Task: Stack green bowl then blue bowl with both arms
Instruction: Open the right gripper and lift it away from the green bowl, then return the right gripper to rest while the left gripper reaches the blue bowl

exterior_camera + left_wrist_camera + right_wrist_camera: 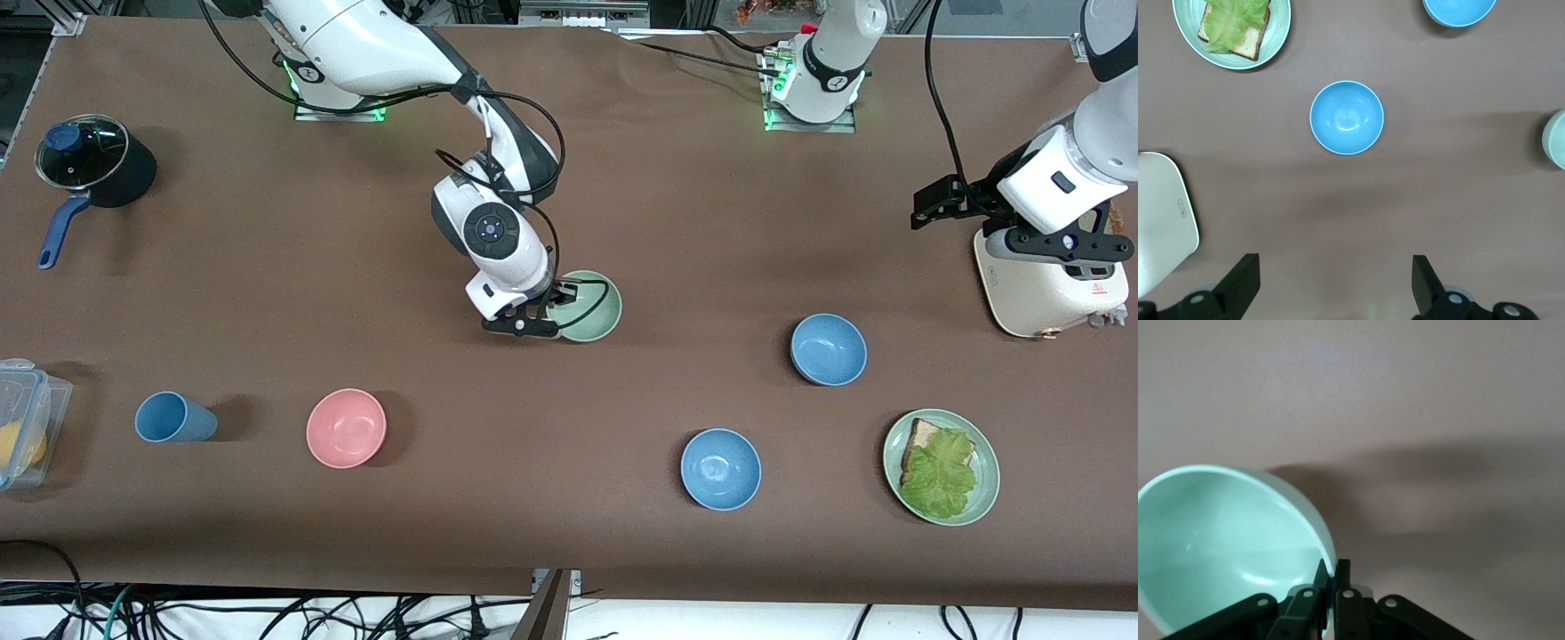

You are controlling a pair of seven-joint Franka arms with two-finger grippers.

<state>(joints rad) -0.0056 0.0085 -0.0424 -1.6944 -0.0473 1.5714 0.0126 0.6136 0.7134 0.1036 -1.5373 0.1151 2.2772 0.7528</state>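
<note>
The pale green bowl [589, 308] is at the table's middle. My right gripper [553, 313] is shut on its rim, one finger inside and one outside, and the bowl [1225, 540] looks tilted in the right wrist view, with the gripper [1335, 570] at its edge. Two blue bowls stand toward the left arm's end, one [829, 349] farther from the front camera and one [721, 468] nearer. My left gripper [1062, 253] hangs open and empty over the white toaster [1049, 284]. Its wrist view shows the gripper [1335, 273], a blue bowl [1347, 117] and the second one's edge [1458, 10].
A green plate with bread and lettuce [941, 467] is near the front edge by the nearer blue bowl. A pink bowl [346, 428], a blue cup [173, 417] and a plastic box [22, 422] are toward the right arm's end. A lidded black pot [89, 164] is farther back.
</note>
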